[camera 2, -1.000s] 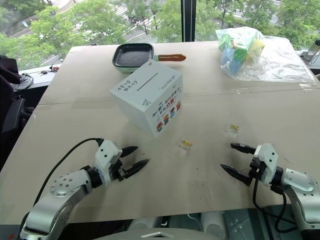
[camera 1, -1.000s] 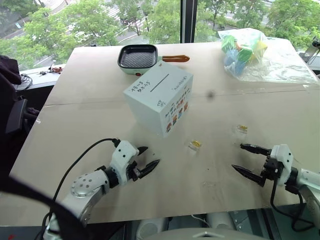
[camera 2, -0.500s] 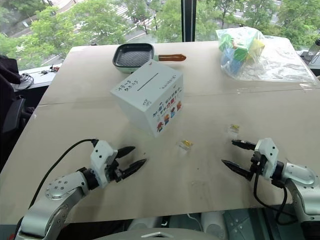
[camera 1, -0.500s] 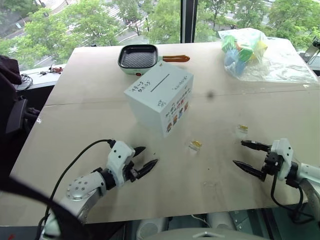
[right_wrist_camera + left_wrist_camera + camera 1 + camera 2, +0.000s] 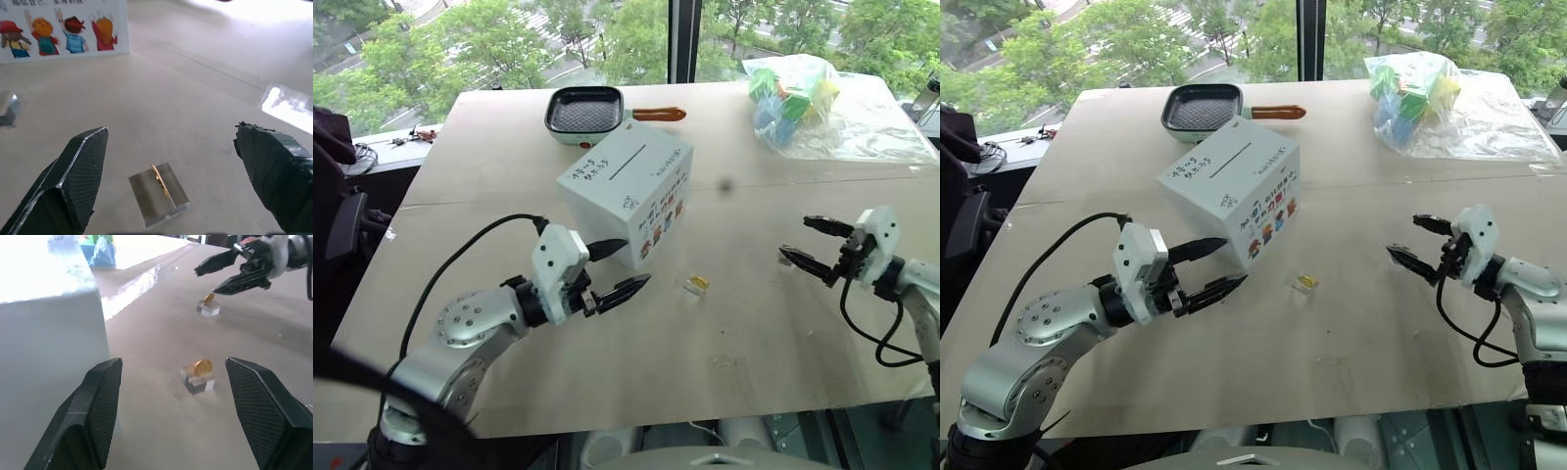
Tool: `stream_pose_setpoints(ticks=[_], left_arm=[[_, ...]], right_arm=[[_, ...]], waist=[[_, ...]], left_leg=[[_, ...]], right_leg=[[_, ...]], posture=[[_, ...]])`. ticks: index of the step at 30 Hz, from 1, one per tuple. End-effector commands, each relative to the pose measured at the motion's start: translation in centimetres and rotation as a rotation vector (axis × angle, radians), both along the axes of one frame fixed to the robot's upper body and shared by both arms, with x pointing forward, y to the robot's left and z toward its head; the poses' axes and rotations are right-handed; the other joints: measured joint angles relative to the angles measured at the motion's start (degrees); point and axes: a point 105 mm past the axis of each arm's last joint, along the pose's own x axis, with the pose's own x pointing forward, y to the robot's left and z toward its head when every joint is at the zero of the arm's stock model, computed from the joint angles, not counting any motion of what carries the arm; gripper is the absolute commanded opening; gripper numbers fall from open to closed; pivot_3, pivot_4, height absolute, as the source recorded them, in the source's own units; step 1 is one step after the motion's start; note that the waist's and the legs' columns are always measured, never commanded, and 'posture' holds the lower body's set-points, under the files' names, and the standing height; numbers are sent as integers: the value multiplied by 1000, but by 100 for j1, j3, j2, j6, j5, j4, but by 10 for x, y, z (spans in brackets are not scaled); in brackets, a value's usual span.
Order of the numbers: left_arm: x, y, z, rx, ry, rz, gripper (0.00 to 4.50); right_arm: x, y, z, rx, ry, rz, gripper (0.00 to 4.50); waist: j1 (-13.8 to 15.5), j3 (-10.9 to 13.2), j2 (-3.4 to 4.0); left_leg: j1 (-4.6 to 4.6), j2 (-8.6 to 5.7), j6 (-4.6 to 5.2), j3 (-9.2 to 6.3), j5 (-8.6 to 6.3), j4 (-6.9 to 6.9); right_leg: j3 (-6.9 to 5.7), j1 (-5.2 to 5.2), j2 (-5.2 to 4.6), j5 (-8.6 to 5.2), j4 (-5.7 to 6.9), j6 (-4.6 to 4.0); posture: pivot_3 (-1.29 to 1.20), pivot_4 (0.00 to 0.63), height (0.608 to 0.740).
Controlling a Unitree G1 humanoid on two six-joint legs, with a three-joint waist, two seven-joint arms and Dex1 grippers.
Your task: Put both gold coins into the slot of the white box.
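Observation:
The white box (image 5: pixel 625 191) stands mid-table, its dark slot (image 5: pixel 626 162) in the top face and cartoon pictures (image 5: pixel 63 24) on one side. One gold coin (image 5: pixel 697 283) stands on a small clear block in front of the box, also visible as the nearer gold coin (image 5: pixel 201 367). My left gripper (image 5: pixel 636 260) hovers open beside the box's near corner, left of that coin. The other gold coin (image 5: pixel 159 180) rests on its own clear block, with my right gripper (image 5: pixel 793 237) open right above it, fingers (image 5: pixel 73 181) on either side, not touching.
A pale-green grill pan (image 5: pixel 582 113) with an orange handle lies behind the box. A clear bag of colourful blocks (image 5: pixel 803 93) sits at the back right. The table's near edge (image 5: pixel 705 416) runs just below both arms.
Both arms rose. My left gripper moved up and right to the box's near corner. My right gripper moved forward over the right-hand coin. Both stayed open.

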Motion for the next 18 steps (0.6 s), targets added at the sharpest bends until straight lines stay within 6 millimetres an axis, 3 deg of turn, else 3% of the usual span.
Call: stream_pose_setpoints(ticks=[1,16,18], left_arm=[[-9,-9,8,28,-23,-51,3405],[-19,-17,6,46,4,-94,3405],[-19,-17,5,48,4,-93,3432]], right_arm=[[-1,3,5,10,8,47,4500],[-9,1,0,28,51,56,4500],[-9,1,-1,24,57,58,3978]], waist=[[-3,0,0],[-4,0,1],[-3,0,1]], left_leg=[[-1,0,0,1,0,-1],[1,1,1,4,-1,-2],[1,1,1,5,-1,-1]], right_leg=[[1,-1,0,-1,-2,1],[5,-1,0,-2,0,2],[6,-1,0,-2,0,2]], posture=[[0,150,721],[0,150,721],[0,150,721]])
